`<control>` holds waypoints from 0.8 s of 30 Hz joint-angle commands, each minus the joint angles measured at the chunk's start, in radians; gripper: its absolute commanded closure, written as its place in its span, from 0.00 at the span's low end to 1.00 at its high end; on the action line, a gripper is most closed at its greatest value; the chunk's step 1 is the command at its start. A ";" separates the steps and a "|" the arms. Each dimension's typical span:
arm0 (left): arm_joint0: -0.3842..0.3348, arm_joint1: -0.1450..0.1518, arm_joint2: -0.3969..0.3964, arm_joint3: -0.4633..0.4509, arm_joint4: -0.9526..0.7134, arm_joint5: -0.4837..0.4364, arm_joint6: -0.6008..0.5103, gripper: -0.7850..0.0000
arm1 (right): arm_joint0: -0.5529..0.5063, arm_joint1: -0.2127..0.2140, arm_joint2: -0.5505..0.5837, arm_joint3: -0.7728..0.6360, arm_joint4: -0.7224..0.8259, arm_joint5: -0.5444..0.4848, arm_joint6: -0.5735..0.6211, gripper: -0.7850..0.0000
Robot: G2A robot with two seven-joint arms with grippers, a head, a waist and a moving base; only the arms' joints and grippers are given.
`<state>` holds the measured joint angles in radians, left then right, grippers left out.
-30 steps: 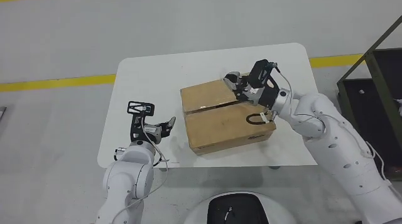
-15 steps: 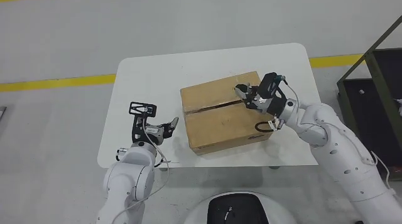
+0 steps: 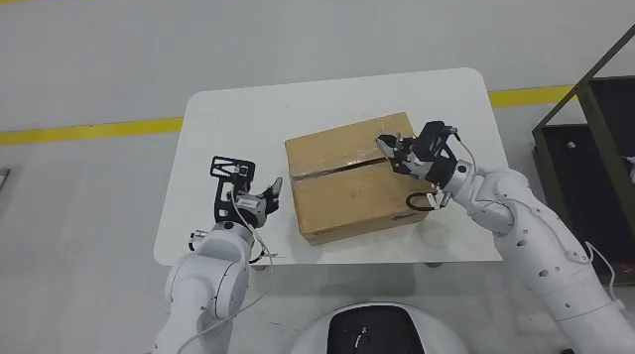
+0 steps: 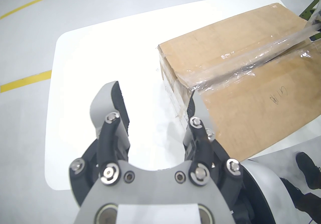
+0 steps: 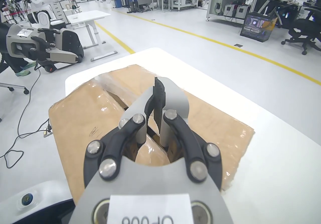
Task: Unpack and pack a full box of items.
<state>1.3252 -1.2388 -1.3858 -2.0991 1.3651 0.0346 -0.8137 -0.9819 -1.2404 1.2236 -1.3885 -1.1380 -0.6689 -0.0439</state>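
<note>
Cardboard box (image 3: 357, 183) sits taped at frame centre

In the top view you have it mid-frame on the white table (image 3: 228, 136). Your right gripper (image 3: 389, 144), over the seam right of centre, is pinched tight on a lifted strip of clear tape (image 4: 250, 59). Your left gripper (image 3: 268, 195), lower left, gapes wide and empty just beside the box

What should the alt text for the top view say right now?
A cardboard box sits on a white table, with the right gripper on its centre seam near the right end. The left gripper hangs open over the table just left of the box.
</note>
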 commanded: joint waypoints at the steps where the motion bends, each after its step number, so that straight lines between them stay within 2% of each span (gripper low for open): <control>1: 0.000 0.000 0.000 0.000 0.000 0.000 0.000 1.00 | 0.000 0.000 0.000 0.000 0.000 0.000 0.000 1.00; 8: 0.000 0.000 0.000 0.000 0.000 0.000 0.000 1.00 | -0.010 0.001 -0.015 -0.041 -0.047 0.002 -0.002 1.00; 14: 0.000 -0.002 0.002 0.010 -0.015 0.002 0.039 1.00 | -0.024 0.008 -0.028 -0.067 -0.191 -0.009 -0.107 1.00; 24: -0.116 -0.016 0.116 0.040 0.021 -0.002 0.026 1.00 | -0.034 0.025 -0.011 -0.071 -0.393 0.027 -0.241 1.00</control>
<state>1.2256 -1.2533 -1.2866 -2.0673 1.3765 0.0320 -0.7810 -1.0146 -1.2173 1.2056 -1.4600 -1.5206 -0.6470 -0.2749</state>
